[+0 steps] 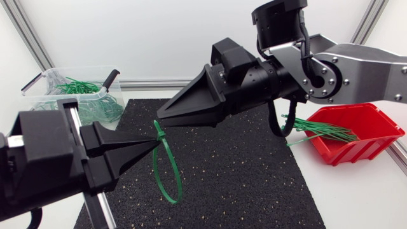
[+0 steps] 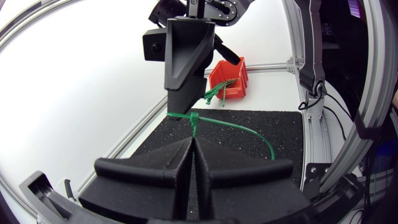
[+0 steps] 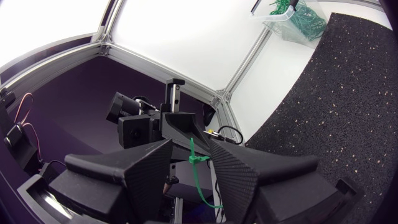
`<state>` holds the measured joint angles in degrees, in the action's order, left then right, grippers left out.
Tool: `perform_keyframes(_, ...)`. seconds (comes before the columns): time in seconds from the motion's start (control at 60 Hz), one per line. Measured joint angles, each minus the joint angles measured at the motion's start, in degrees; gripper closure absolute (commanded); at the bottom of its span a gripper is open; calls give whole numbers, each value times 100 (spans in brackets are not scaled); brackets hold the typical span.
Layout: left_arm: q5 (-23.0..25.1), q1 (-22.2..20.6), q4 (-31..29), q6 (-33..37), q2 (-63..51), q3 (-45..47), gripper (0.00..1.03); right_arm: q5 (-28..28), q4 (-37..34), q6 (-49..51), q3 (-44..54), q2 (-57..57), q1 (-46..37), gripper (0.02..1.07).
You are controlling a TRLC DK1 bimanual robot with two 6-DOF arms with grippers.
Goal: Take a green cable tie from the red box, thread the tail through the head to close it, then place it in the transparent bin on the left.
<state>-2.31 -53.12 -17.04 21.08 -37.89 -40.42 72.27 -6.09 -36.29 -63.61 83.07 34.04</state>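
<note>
Threaded and closed! The green plastic cable tie [image 1: 159, 135] hangs as a loop above the black speckled mat [image 1: 254, 184]. The left hand [image 1: 151, 144] is clamped on it, and the right hand [image 1: 160, 118] has its fingers parted beside the head. Only gripping the short tail tip to pull it further through and the transparent plastic bin [image 1: 38, 79] drop-off are left.

No readable writing in any view.
The red box [image 1: 356, 130], the transparent bin [image 1: 38, 86] and the speckled black mat [image 1: 241, 172] on the surface show plain faces only, with no letter, number, label or sign that can be made out.
</note>
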Motion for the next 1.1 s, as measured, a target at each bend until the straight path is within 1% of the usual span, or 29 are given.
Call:
perform_keyframes(0.167,0,0,13,0,-2,0,100,0,-70,70,4,0,153,66)
perform_keyframes(0.283,-37,0,15,0,-2,0,100,0,-184,151,11,0,223,80)
perform_keyframes(0.333,-42,-4,17,0,-2,0,100,-4,-188,210,17,0,229,83)
perform_keyframes(0.417,-81,-35,35,0,-2,0,100,-7,-190,251,59,0,227,83)
perform_keyframes(0.433,-83,-44,33,0,-2,0,100,-7,-192,251,68,0,227,84)
perform_keyframes(0.467,-103,-70,33,0,-2,0,100,-7,-214,256,76,0,229,89)
perform_keyframes(0.5,-122,-98,33,0,-2,0,100,-9,-243,282,81,0,229,93)
perform_keyframes(0.617,-164,-164,33,0,-2,0,100,-9,-291,341,92,-2,229,94)
perform_keyframes(0.65,-199,-195,33,0,-4,4,100,-9,-295,339,96,-7,229,98)
perform_keyframes(0.7,-254,-249,33,0,-2,15,100,-31,-295,345,98,-13,229,101)
perform_keyframes(0.817,-289,-332,35,-2,-4,33,100,-31,-310,356,103,-33,229,101)
perform_keyframes(1.1,-664,-660,39,-9,-11,74,100,-96,-446,380,107,-57,223,101)
